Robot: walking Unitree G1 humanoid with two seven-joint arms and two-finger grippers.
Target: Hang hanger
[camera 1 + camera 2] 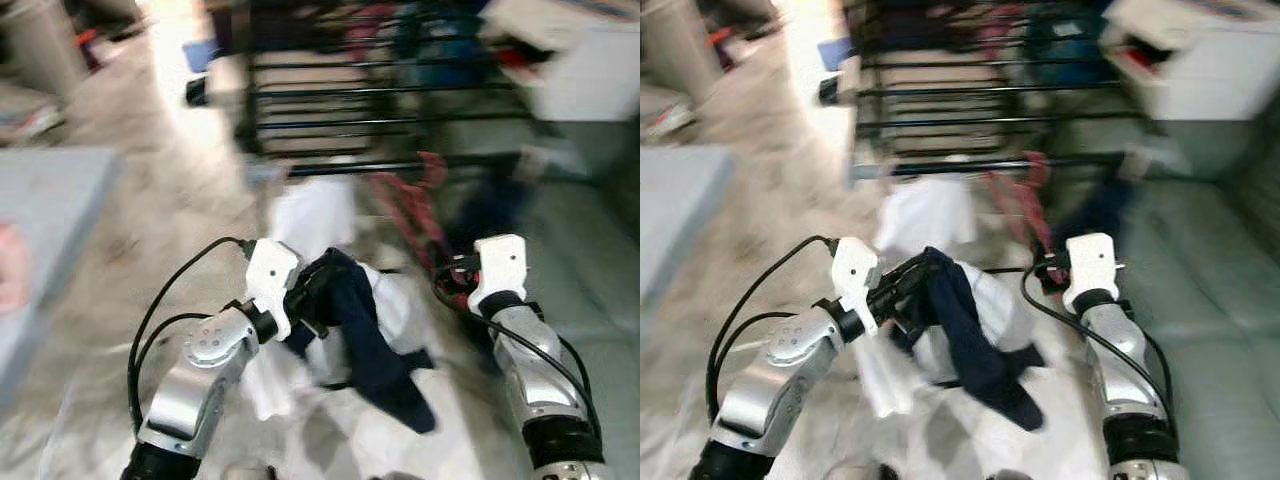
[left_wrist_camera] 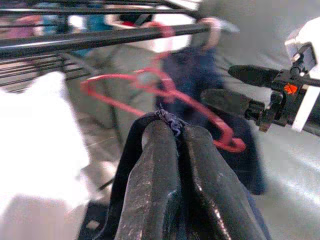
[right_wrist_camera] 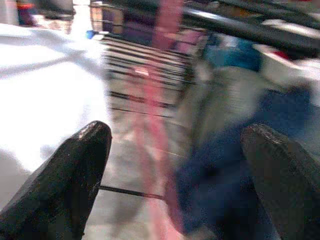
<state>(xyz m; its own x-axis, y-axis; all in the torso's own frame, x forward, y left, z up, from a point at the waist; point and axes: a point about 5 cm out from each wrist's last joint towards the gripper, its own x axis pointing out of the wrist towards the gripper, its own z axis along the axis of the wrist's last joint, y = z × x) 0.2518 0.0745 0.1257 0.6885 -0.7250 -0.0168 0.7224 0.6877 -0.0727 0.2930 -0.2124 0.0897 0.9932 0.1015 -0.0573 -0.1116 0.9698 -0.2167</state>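
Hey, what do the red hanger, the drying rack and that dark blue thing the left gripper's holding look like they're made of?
Red hanger: thin, smooth and evenly coloured, likely plastic or coated wire; blur leaves it open. Drying rack: slim straight black bars with a dull sheen, probably painted metal. Dark blue garment: soft cloth, since it folds and droops limply from the shut fingers of the left gripper, with a frayed-looking edge there.

Hanger [image 2: 150, 87]: red, smooth plastic. Garment [image 1: 365, 335]: dark navy matt cloth. Drying rack [image 1: 380, 90]: black metal bars. Left gripper [image 2: 177, 131] fingers [image 2: 155, 185]: glossy black, scuffed.

One red hanger [image 2: 165, 95], two grippers
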